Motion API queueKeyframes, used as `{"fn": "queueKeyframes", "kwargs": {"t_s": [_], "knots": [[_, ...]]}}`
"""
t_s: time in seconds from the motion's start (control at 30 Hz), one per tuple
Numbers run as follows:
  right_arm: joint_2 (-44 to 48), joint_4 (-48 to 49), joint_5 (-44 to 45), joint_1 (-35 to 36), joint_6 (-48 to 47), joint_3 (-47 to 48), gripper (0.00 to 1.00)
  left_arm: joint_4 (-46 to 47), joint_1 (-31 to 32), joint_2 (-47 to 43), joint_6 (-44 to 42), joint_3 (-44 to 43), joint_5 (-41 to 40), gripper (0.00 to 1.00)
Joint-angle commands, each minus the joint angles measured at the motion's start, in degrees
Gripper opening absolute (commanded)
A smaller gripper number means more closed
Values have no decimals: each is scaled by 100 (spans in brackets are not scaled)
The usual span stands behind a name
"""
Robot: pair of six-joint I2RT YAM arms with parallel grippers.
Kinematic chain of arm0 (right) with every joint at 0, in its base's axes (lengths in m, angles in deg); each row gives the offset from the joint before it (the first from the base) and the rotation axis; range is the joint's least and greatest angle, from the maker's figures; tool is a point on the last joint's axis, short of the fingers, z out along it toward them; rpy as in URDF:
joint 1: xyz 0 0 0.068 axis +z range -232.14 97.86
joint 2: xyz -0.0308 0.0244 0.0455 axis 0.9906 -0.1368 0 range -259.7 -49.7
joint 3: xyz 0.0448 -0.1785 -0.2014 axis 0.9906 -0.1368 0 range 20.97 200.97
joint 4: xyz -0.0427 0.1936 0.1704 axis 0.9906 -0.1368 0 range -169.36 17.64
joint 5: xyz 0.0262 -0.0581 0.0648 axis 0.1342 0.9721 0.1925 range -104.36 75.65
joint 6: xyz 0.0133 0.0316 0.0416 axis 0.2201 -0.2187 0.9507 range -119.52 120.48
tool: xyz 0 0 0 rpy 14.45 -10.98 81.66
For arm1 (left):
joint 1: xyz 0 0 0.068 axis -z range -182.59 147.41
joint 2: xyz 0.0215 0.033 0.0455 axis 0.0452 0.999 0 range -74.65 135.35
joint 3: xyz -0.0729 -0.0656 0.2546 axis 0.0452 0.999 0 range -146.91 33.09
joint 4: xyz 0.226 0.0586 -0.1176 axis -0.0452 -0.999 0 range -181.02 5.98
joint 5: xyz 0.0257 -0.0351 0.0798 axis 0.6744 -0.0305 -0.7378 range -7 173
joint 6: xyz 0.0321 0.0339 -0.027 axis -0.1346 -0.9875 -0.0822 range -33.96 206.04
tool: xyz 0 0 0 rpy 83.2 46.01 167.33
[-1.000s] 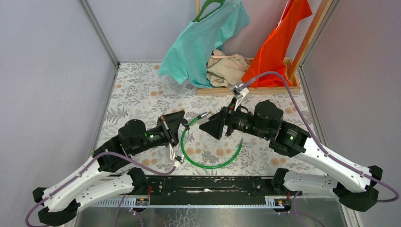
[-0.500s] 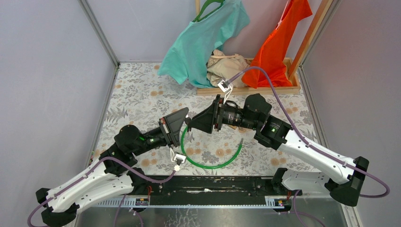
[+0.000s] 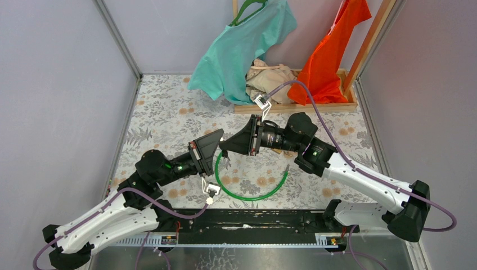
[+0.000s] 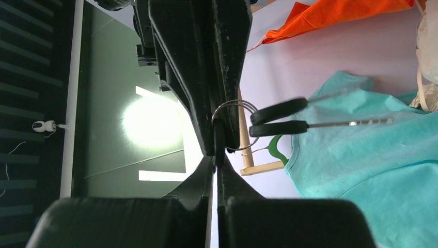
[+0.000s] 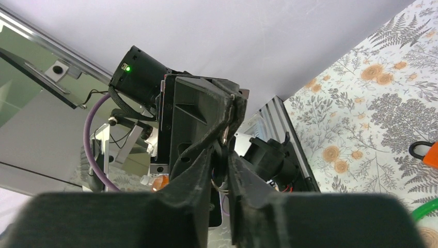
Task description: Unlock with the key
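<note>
Both grippers meet tip to tip above the floral table. My left gripper (image 3: 218, 143) (image 4: 215, 157) is shut on a thin black key (image 4: 218, 138). A metal ring (image 4: 235, 105) through it carries two more black-headed keys (image 4: 279, 127) that stick out sideways. My right gripper (image 3: 226, 147) (image 5: 221, 155) comes from the opposite side and is closing on the same key. The orange lock (image 5: 430, 154) shows only at the right wrist view's edge, lying on the table. Its green cable (image 3: 250, 196) loops on the table below the grippers.
A wooden rack (image 3: 292, 107) stands at the back of the table, with a teal shirt (image 3: 242, 50) and an orange shirt (image 3: 332, 56) hanging from it and a beige cloth (image 3: 270, 81) on its base. Grey walls close in both sides.
The right arm has swung left until its gripper met the left one, then it began to close on the key. The left gripper has shifted slightly forward and stayed shut.
</note>
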State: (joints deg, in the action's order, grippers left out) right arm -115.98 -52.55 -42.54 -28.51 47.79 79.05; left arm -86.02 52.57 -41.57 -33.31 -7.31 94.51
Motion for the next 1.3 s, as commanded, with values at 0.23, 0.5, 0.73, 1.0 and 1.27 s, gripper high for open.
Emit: {"fn": "queueKeyframes", "kwargs": {"t_s": [0.23, 0.5, 0.73, 1.0, 1.27], "knots": [[561, -752, -561, -600, -616, 261, 0, -805, 31, 114, 109, -682, -828, 84], [272, -3718, -1125, -635, -3162, 1473, 0, -4536, 30, 1166, 4400, -3092, -504, 100], [-69, -4267, -1812, -634, -3725, 1783, 0, -5762, 33, 2159, 7482, -4271, 764, 96], [-362, -5168, -1814, -630, -4288, 2357, 0, -5283, -300, 2398, 9837, -4408, 2232, 89], [-198, -5068, -2128, -627, -4375, 2334, 0, -4329, -1848, 2427, 11554, -4062, 4005, 87]]}}
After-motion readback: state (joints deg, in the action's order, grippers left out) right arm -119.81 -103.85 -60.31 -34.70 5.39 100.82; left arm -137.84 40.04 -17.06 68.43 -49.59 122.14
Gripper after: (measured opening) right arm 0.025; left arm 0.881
